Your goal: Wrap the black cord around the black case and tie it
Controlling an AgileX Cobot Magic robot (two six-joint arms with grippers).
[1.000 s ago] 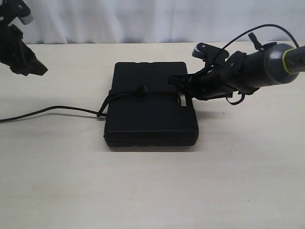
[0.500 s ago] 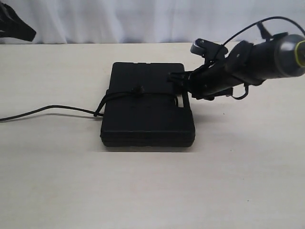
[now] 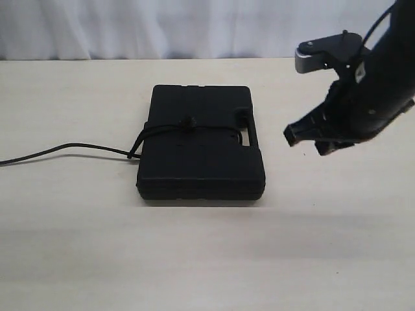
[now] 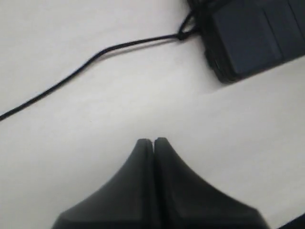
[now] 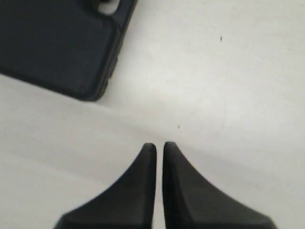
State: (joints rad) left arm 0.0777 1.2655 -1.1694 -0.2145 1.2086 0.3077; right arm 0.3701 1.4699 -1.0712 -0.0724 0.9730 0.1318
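Observation:
The black case [image 3: 201,159] lies flat mid-table. The black cord [image 3: 165,127] crosses its lid, with a knot [image 3: 189,122] on top. Its loose tail [image 3: 65,149] trails off to the left over the table. My right gripper [image 3: 295,136] hovers to the right of the case, clear of it; in the right wrist view its fingertips [image 5: 159,144] stand a sliver apart, shut on nothing, with a case corner [image 5: 52,43] beyond. The left gripper [image 4: 152,140] is shut and empty above bare table, with the cord tail [image 4: 95,52] and the case [image 4: 248,38] further off. It is out of the exterior view.
A light wooden table [image 3: 207,259] carries everything. A white curtain [image 3: 162,26] hangs behind its far edge. The right arm's dark body and cables [image 3: 376,78] fill the upper right.
The right gripper has pulled away from the case's handle side, rising to the right. The left arm has left the exterior view at the upper left. The case shifted slightly left, early on.

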